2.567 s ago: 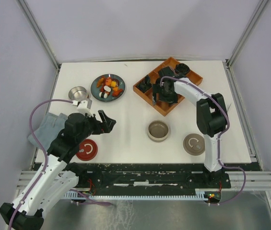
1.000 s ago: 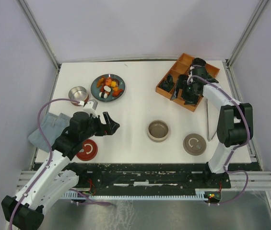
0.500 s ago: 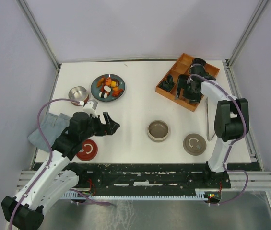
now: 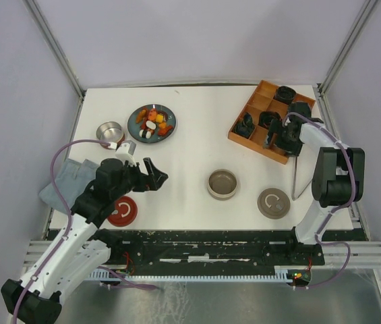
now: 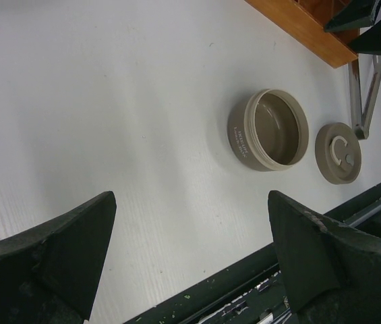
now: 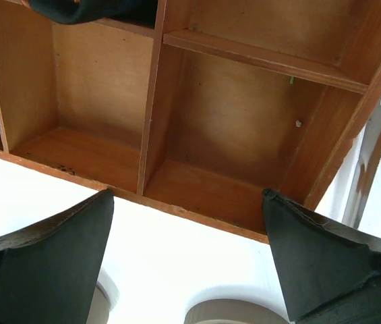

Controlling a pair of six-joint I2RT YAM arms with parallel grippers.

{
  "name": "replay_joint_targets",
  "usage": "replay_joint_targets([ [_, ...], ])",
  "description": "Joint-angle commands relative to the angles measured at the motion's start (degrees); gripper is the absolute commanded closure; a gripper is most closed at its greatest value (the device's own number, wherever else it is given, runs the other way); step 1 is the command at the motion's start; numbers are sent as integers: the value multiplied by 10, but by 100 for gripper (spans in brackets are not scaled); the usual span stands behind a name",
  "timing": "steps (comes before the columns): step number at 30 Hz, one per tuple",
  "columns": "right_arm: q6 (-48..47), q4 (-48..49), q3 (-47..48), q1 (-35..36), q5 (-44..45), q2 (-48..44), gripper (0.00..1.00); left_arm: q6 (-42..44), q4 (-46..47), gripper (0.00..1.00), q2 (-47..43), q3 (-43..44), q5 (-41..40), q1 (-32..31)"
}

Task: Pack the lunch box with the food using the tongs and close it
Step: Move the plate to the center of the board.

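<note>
The food [image 4: 152,122], small orange, red, white and yellow pieces, lies on a dark plate [image 4: 136,120] at the back left. The lunch box [image 4: 222,183] [image 5: 271,129], a round tan bowl, stands open and empty mid-table, its tan lid [image 4: 273,203] [image 5: 338,152] to its right. The silver tongs [image 4: 295,172] [image 5: 365,88] lie flat by the right edge, just in front of the wooden tray. My right gripper [image 4: 279,142] [image 6: 187,263] is open at the tray's near wall, holding nothing. My left gripper [image 4: 155,174] [image 5: 190,256] is open above bare table, left of the lunch box.
A wooden divided tray [image 4: 256,138] [image 6: 203,196] at the back right holds dark coiled rosettes [image 4: 245,125]. A steel cup [image 4: 110,130], a grey cloth [image 4: 65,181] and a red lid [image 4: 122,211] sit on the left. Frame posts stand at the far corners.
The wooden tray has slid from the table's middle to the back right with my right gripper at it. The left arm has hardly moved.
</note>
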Motion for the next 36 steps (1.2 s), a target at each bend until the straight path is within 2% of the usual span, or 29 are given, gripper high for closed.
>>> replay_joint_targets([
  [1, -4, -2, 13, -7, -24, -21, 1, 5, 28, 1, 3, 2, 12, -2],
  [5, -6, -14, 33, -7, -56, -40, 1, 9, 28, 1, 8, 6, 0, -2],
  [9, -9, -22, 41, -7, -64, -97, 1, 13, 10, 1, 31, 47, -79, -1],
  [12, 0, -20, 36, -7, -90, -147, 1, 30, 4, 1, 83, 100, -135, 3],
  [14, 10, -7, 13, -7, -120, -183, 1, 50, 1, 1, 138, 151, -143, 23],
  [21, 59, 34, -93, -6, -246, -315, 1, 101, -25, 1, 380, 361, -49, 169],
  [25, 93, 33, -137, -6, -296, -373, 1, 137, -53, 1, 522, 497, -9, 204],
  [30, 99, 2, -168, -6, -313, -432, 1, 135, -108, 1, 698, 673, 43, 246],
  [34, 79, -47, -162, -6, -313, -459, 1, 130, -153, 1, 807, 797, 81, 264],
  [36, 75, -61, -162, -6, -310, -469, 1, 119, -155, 1, 840, 831, 102, 271],
])
